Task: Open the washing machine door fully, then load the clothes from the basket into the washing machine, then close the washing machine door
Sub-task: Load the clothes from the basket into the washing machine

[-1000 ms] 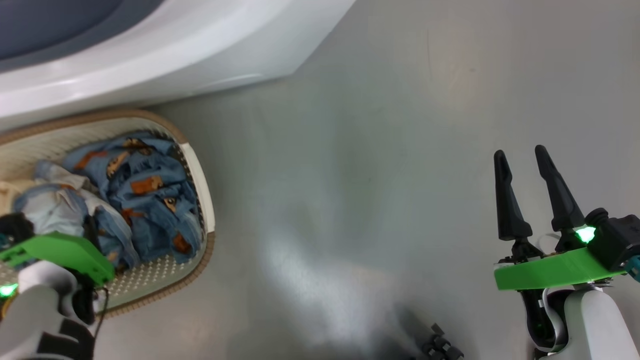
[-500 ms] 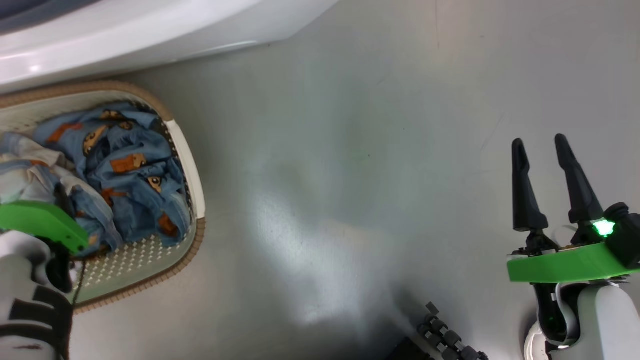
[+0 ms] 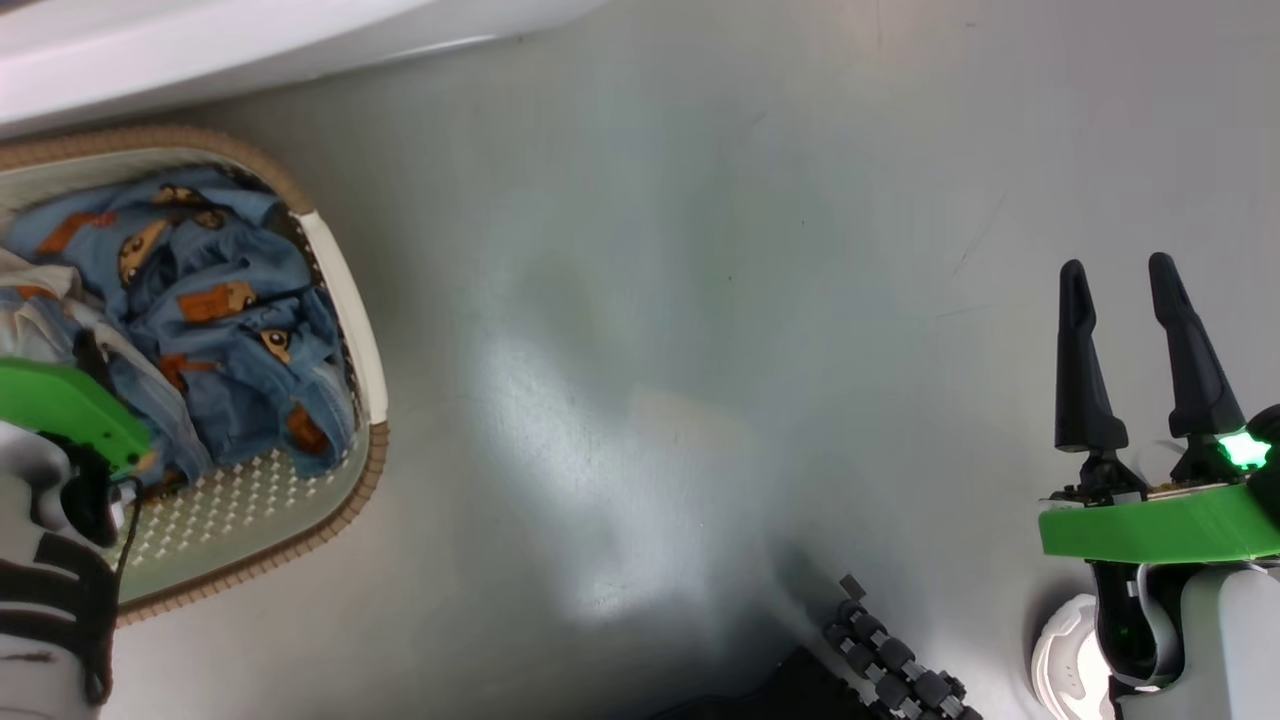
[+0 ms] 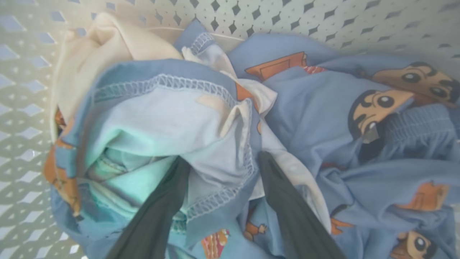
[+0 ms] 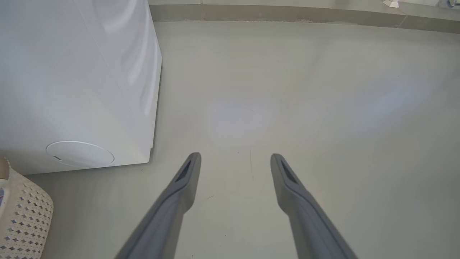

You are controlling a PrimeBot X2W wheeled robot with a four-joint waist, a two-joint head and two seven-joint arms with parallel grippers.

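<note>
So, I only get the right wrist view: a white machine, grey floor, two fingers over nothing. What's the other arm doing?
Observer: In the left wrist view, the left gripper is down inside the basket, its fingers either side of a fold of the clothes.
Operator: Holding them?
Observer: Not yet; the fingers stand open.
Operator: What clothes?
Observer: Light blue with orange-brown cartoon figures, plus a cream piece.

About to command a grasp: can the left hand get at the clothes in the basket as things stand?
Probably yes: the left hand is open, its fingers sunk among the clothes inside the basket, with fabric between them, nothing blocking.
</note>
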